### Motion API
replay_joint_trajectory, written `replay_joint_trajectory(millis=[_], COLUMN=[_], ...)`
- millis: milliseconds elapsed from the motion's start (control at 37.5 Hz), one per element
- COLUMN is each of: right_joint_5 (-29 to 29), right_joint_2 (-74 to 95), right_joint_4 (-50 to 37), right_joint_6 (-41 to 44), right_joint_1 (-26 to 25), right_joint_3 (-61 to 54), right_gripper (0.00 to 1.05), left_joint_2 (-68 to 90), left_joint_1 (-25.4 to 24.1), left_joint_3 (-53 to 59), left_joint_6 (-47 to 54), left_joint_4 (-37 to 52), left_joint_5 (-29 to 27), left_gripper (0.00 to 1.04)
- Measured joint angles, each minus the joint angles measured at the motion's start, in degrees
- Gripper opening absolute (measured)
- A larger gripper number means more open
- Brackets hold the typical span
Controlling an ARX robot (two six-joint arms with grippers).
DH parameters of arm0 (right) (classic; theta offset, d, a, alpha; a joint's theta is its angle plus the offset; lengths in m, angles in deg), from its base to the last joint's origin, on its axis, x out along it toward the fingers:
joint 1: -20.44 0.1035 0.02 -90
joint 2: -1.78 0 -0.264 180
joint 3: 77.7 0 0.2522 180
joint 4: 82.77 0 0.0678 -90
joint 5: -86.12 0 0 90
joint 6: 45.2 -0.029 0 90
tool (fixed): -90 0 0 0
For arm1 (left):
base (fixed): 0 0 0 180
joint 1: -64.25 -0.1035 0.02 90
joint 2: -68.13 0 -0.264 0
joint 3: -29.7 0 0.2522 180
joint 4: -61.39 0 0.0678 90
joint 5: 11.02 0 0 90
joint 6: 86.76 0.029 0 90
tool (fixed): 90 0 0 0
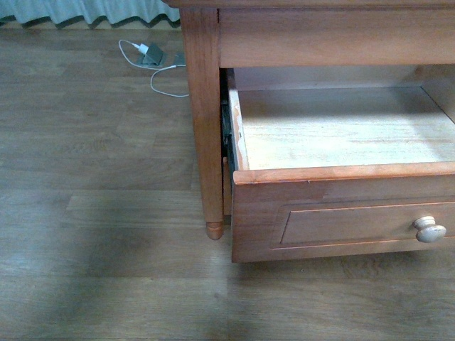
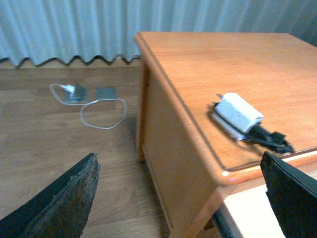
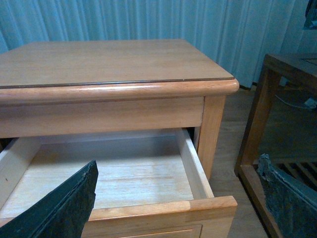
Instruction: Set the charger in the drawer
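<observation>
The charger, a white-grey brick with a black cord, lies on the wooden table top near its front edge. The drawer stands pulled open below the top, orange-brown with a pale round knob and a bare pale wood bottom; nothing lies inside it. My left gripper hangs open above the table's front left corner, short of the charger. My right gripper is open over the drawer's front right corner. Neither arm shows in the front view.
A thin white cable with a small plug and grey block lies on the wood floor near the curtain. A table leg stands left of the drawer. A second wooden piece of furniture stands close beside the table.
</observation>
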Motion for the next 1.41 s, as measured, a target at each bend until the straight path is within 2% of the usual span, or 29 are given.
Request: replay_joint_trajectory(millis=[133,426,560,986,1039,1279,1412], right_joint_5=[0.0,0.0,0.0,0.0,0.0,0.0,0.0], right_joint_2=[0.0,0.0,0.0,0.0,0.0,0.0,0.0], right_joint_4=[0.0,0.0,0.0,0.0,0.0,0.0,0.0], right_joint_6=[0.0,0.0,0.0,0.0,0.0,0.0,0.0], right_joint_1=[0.0,0.0,0.0,0.0,0.0,0.0,0.0], right_joint_3=[0.0,0.0,0.0,0.0,0.0,0.0,0.0], right_gripper=[0.96,0.96,0.96,0.96,0.96,0.96,0.96], left_joint_2=[9.0,23.0,30.3,39.1,39.2,39.3,38.9], left_joint_1=[3.1,6.3,7.3,8.3,8.5,8.9,9.3], left_joint_3=[-8.6,-21.6,-27.6,-36.2,-36.3,-36.7,-36.1], left_joint_6=[2.6,4.3,5.1,9.0,9.3,9.9,9.9], left_joint_4=[0.1,-0.2,-1.7,-7.2,-7.3,-7.2,-6.1], left_joint_5=[3.0,1.3,3.6,2.4,2.1,1.4,2.6], left_gripper=[0.98,0.98,0.98,0.98,0.93,0.56,0.52])
